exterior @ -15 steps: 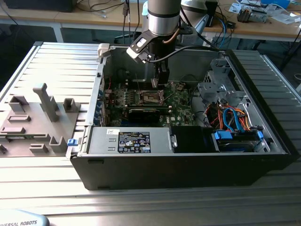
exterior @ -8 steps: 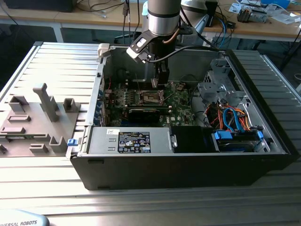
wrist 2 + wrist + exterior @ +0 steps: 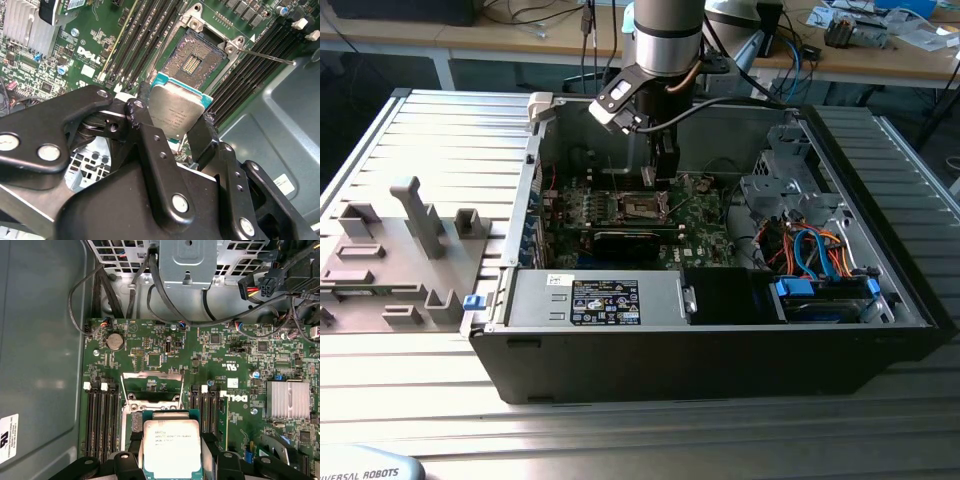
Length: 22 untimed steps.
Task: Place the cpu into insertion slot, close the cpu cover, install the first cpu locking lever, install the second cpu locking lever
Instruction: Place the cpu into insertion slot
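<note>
Claw (image 3: 174,120): pinched the chip (image 3: 171,447) by two opposite edges.
Chip: hung above the open socket (image 3: 194,60), not touching.
Arm (image 3: 668,40): pointed straight down over the socket.

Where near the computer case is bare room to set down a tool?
The ribbed table in front of the computer case is bare, as is its strip at the exterior view's right. Crowded: the grey fixture on the opposite side; inside, cables and the jaws holding the cpu.
</note>
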Tool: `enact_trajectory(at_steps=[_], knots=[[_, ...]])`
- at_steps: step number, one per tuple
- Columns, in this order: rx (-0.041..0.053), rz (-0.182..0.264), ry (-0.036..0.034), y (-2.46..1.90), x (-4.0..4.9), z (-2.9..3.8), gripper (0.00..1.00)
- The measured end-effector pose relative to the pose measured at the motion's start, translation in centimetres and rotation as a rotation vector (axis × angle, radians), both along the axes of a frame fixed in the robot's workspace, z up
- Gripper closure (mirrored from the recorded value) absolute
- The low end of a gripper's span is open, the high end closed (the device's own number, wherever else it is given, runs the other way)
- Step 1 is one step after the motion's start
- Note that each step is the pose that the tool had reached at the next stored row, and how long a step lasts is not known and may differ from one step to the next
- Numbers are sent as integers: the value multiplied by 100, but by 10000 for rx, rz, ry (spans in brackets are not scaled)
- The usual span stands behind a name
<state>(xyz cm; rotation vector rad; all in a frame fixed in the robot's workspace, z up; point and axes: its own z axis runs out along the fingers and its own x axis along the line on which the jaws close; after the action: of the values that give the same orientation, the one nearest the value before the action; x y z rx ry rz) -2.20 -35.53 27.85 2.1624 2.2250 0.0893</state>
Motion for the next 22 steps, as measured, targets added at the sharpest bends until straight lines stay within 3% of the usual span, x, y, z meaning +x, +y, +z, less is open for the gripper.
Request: enact_trajectory(at_steps=[22], knots=[[0,-116,0,0,0,-7,46]])
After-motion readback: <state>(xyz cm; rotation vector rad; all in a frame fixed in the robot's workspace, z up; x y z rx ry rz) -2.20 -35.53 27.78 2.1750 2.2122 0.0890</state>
